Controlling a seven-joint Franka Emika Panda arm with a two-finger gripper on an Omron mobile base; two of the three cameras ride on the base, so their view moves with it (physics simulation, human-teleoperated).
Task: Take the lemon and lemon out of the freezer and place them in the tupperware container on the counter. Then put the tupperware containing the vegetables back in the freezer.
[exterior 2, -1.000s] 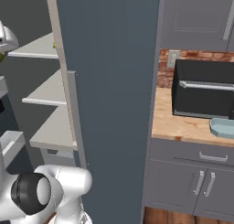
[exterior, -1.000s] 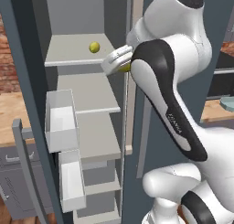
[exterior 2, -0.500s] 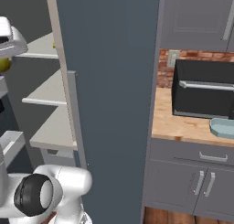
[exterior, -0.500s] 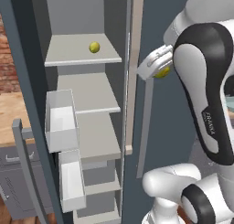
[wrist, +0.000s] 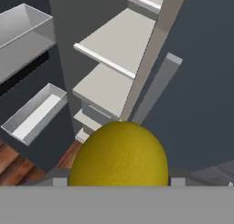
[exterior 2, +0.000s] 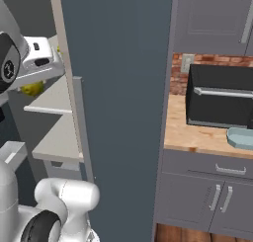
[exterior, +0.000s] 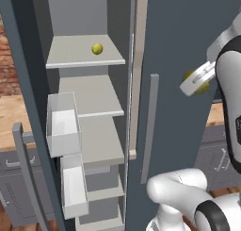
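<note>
1. A dull yellow lemon (wrist: 119,152) is pinched between the jaws of the gripper (exterior: 196,80), which is held in front of the closed slate-grey door panel of the freezer (exterior: 179,46), outside the shelves.
2. The second lemon (exterior: 97,48) is left on the top shelf, near its front edge.
3. The tupperware container (exterior 2: 240,137) is seen on the counter (exterior 2: 197,135), at its front edge beside the microwave (exterior 2: 220,95); it is judged to lie well to the gripper's right, past the freezer.
</note>
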